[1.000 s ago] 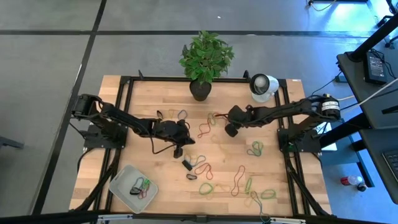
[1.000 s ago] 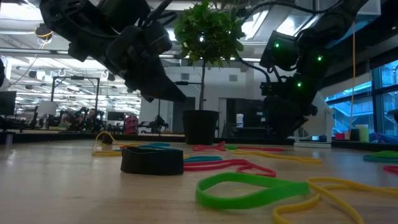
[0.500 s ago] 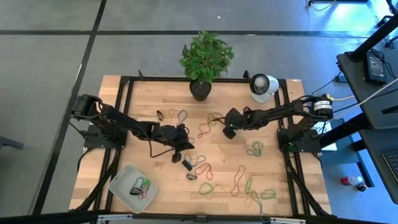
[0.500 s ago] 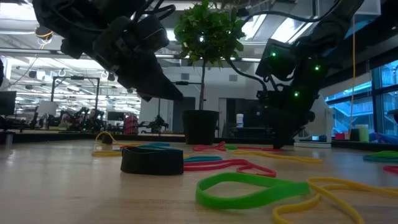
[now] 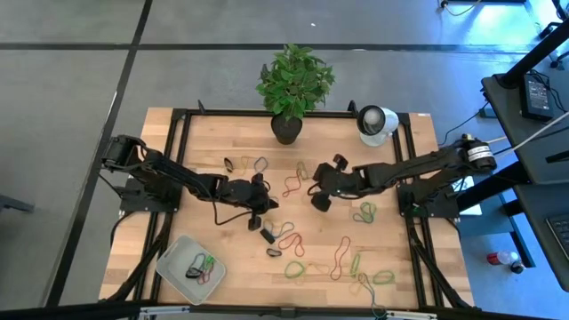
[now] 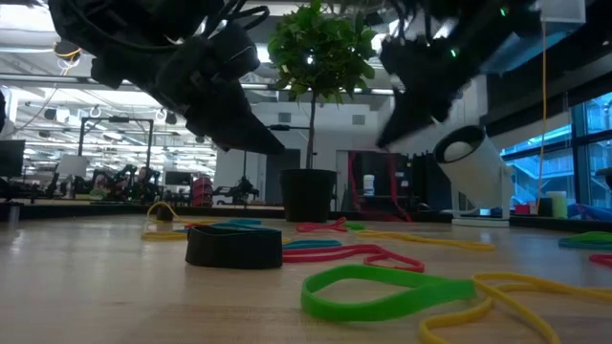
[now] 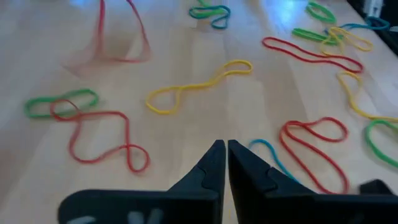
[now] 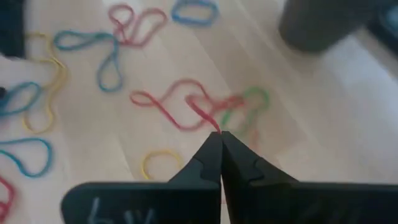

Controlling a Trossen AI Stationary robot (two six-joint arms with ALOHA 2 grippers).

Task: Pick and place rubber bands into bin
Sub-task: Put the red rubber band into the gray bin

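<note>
From above, the right pincer [image 5: 320,201] reaches in over the middle of the counter [image 5: 204,133], just beside a red band [image 5: 291,184] that lies toward the plant pot [image 5: 285,130], while the left pincer [image 5: 252,220] sits over the counter's centre-left. The bin [image 5: 174,263] rests at the near-left corner with a few bands already in it, so it lies well away from the right pincer, on the far side of the left arm; the left arm is plainly the nearer one to it. Loose rubber bands [image 5: 340,258] are scattered across the near and right part of the counter. At counter height, both arms hang dark above the wood, a green band [image 6: 382,290] lying closest to the lens and a small black block [image 6: 234,246] behind it. The left wrist camera shows the left pincer [image 7: 222,151] with its tips just slightly apart and nothing between them, a yellow band [image 7: 198,84] lying ahead of it. The right wrist camera shows the right pincer [image 8: 220,139] closed, its tips nipping a strand of a red-orange band [image 8: 181,103] whose loops trail out ahead over the wood. Carrying it home looks like a long sweep across toward the near-left corner.
</note>
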